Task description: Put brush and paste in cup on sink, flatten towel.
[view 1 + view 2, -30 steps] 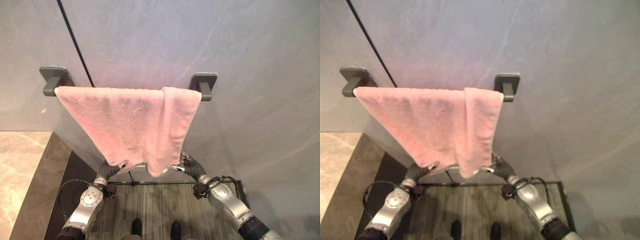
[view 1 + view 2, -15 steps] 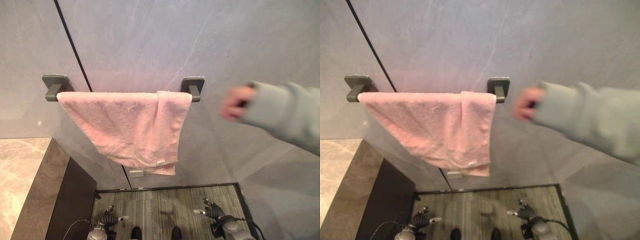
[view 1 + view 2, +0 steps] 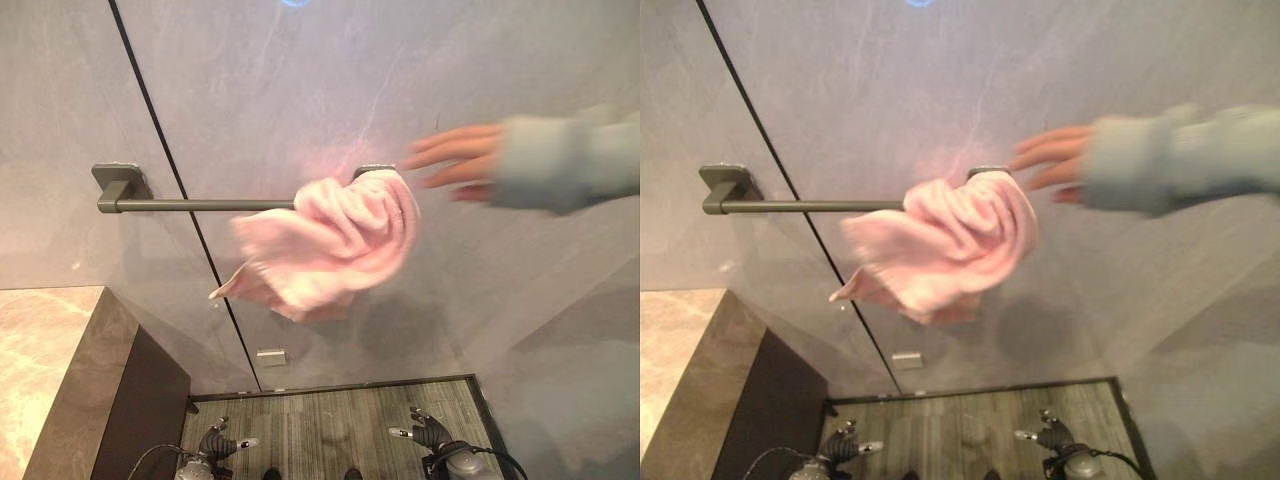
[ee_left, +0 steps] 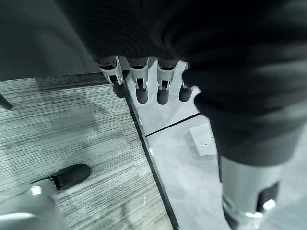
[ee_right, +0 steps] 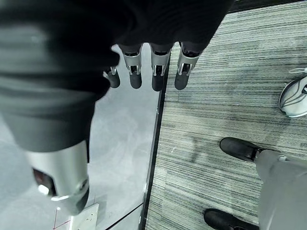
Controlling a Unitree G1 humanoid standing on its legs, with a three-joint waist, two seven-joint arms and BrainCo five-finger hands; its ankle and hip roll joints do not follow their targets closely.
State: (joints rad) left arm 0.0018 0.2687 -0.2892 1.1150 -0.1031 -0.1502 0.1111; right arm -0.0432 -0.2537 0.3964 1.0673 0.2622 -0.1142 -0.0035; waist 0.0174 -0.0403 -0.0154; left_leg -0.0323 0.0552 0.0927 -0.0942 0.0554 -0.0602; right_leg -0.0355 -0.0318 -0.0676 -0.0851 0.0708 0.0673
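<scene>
The pink towel (image 3: 330, 245) hangs bunched in a crumpled wad at the right end of the grey wall bar (image 3: 200, 205), by the right bracket, with one corner trailing down to the left; most of the bar is bare. A person's hand (image 3: 455, 160) in a pale sleeve (image 3: 570, 160) reaches in from the right, fingers spread, just beside the wad; contact cannot be told. Below left is a marble tabletop (image 3: 40, 350) with a dark side panel.

Both robot hands are low over the striped floor (image 3: 330, 430): the left hand (image 3: 222, 442) and the right hand (image 3: 425, 435). The wrist views add that the left fingers (image 4: 139, 88) and the right fingers (image 5: 156, 72) are straight and hold nothing. The right wrist view also shows a person's light shoe (image 5: 240, 148).
</scene>
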